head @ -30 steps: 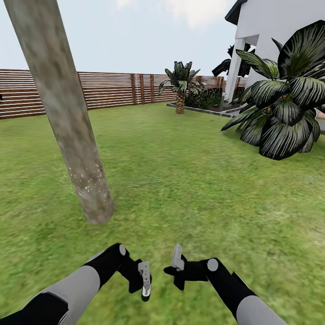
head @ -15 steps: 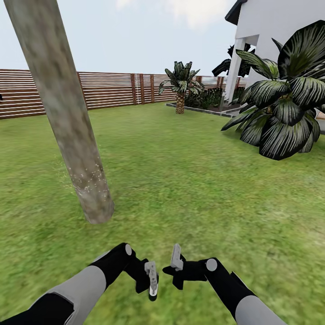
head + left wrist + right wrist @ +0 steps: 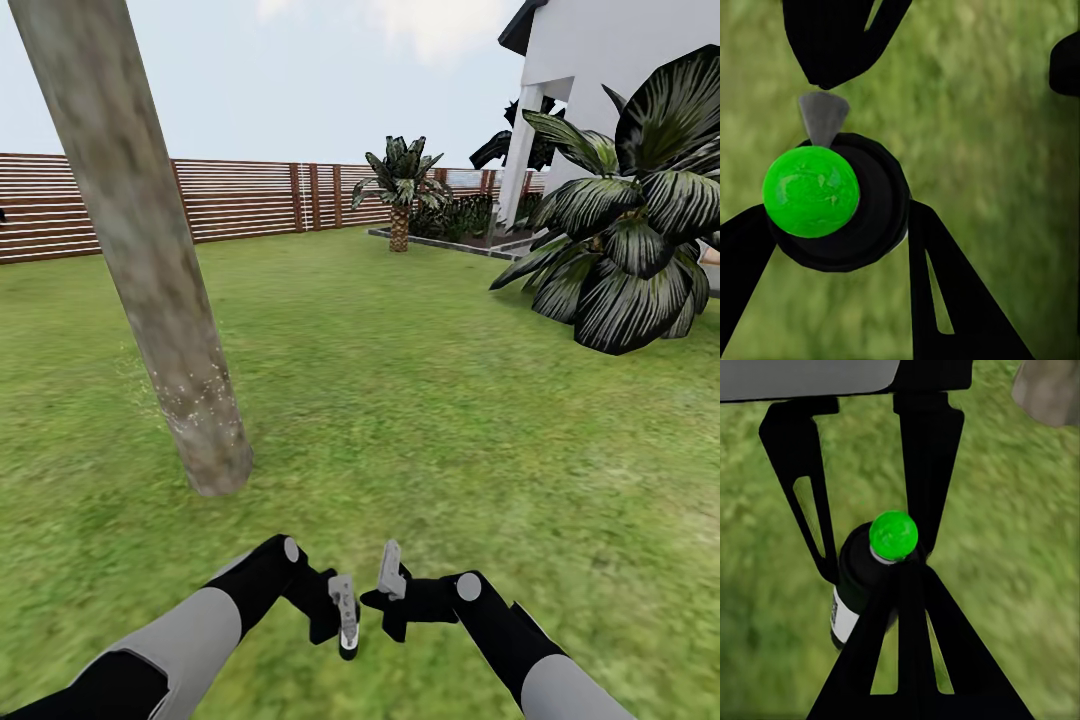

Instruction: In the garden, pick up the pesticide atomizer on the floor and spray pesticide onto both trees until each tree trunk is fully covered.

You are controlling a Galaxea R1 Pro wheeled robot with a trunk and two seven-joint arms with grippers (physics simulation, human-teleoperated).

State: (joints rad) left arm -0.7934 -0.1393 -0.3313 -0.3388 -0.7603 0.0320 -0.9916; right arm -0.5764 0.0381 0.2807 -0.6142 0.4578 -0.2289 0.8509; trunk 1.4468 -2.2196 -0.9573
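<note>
Pesticide atomizer [image 3: 832, 202] is held in the left claw [image 3: 346, 630], which moved closer to the right claw [image 3: 392, 582], whose opening cannot be told; probably a handover.

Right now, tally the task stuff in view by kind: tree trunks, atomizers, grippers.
Tree trunk: 1
Pesticide atomizer: 1
Grippers: 2, left gripper and right gripper
Total: 4

A tree trunk [image 3: 150, 260] rises from the floor [image 3: 420, 420] at left, a fence [image 3: 230, 200] behind it, a bush [image 3: 630, 240] at right; both hands meet in front, near the atomizer [image 3: 862, 585].
</note>
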